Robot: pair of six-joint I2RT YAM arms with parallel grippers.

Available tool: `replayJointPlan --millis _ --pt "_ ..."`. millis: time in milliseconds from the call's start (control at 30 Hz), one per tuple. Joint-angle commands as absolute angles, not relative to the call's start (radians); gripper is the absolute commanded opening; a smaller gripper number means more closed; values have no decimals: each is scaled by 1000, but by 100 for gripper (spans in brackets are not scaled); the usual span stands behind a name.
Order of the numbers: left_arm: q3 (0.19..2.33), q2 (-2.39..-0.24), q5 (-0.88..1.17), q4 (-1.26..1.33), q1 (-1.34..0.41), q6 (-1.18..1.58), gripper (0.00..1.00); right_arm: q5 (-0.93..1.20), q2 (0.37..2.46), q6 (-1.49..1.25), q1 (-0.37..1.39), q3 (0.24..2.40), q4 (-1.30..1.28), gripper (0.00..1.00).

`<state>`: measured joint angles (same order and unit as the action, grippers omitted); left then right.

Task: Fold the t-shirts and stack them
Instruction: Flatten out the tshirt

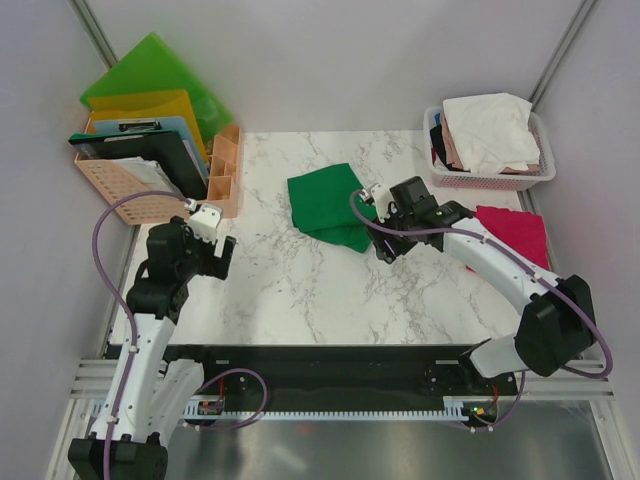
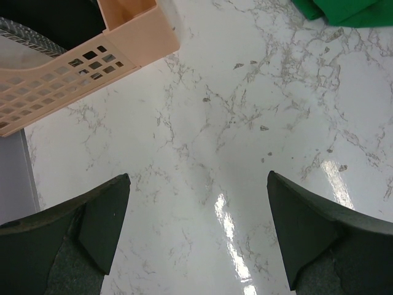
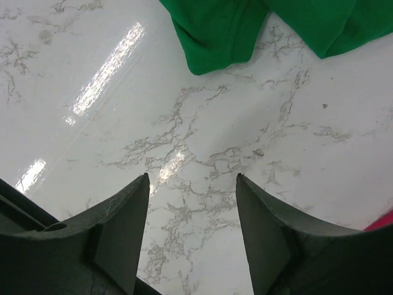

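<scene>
Soft, folded green t-shirt (image 1: 325, 205) lies on the glossy, grey-veined marble counter (image 1: 300, 290). The right end effector (image 3: 191, 178) is just beside it, half-parted and empty. The left end effector (image 2: 198, 178) is well apart from it, wide and empty.

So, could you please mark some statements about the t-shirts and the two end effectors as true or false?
1. The green t-shirt lies on the marble table. True.
2. The right end effector is shut on the green t-shirt. False: its fingers stand apart over bare marble with nothing between them, and the shirt lies just beyond them.
3. The left end effector is open and holds nothing. True.
4. The magenta t-shirt lies inside the basket. False: it lies on the table near the right edge, and the basket has a white cloth on top.
5. The green t-shirt is stacked on the magenta one. False: they lie apart.
</scene>
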<state>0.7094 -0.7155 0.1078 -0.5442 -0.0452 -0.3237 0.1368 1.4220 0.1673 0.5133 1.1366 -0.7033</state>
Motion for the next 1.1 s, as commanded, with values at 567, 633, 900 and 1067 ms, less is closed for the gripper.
replayJointPlan --millis 567,633,900,1067 --pt "733 -692 110 -538 -35 -344 100 141 1832 132 538 1354 -463 64" --pt "732 -686 112 -538 -35 -341 100 118 1847 138 538 1361 -453 65" --pt "736 -695 112 -538 -34 -342 100 136 1890 120 538 1356 -453 66" --pt "738 -704 135 -537 -34 -342 100 130 1873 130 538 1296 -428 68"
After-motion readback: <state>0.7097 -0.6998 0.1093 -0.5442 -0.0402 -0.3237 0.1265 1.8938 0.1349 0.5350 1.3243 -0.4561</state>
